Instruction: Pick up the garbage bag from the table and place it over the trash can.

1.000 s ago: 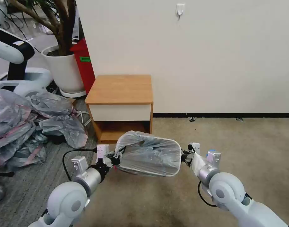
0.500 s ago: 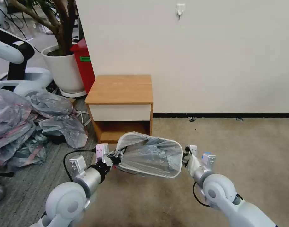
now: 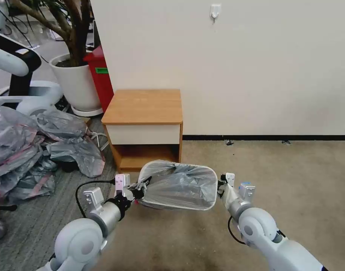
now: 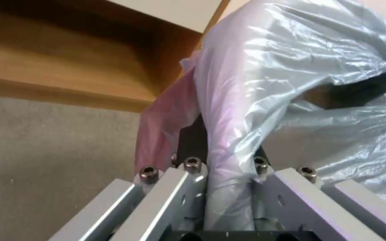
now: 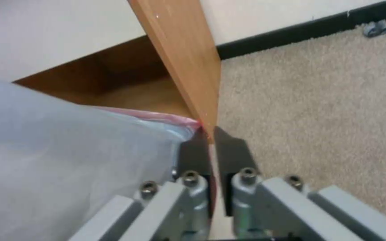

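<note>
The garbage bag (image 3: 180, 186), grey and crinkly with a pink band, is stretched open across the cream-white trash can (image 3: 168, 205), which is held up in the air in front of the table (image 3: 142, 107). My left gripper (image 3: 138, 192) is shut on the bag's left rim. The left wrist view shows bunched film (image 4: 269, 83) running between that gripper's (image 4: 219, 147) fingers. At the bag's right rim my right gripper (image 3: 218, 188) is also shut. In its wrist view this gripper (image 5: 211, 147) pinches a thin pink edge (image 5: 157, 117).
A heap of similar grey-and-pink bags (image 3: 29, 150) lies on the floor at the left. Behind it stand a white plant pot (image 3: 76, 82) and a tall red bin (image 3: 101, 75). Another robot's white arm (image 3: 10, 60) is at the far left. Bare carpet (image 3: 292, 177) spreads to the right.
The bag's mouth has sunk a little and sits closer around the bin's rim. The right arm has drawn in to the left and the left arm has shifted slightly.
</note>
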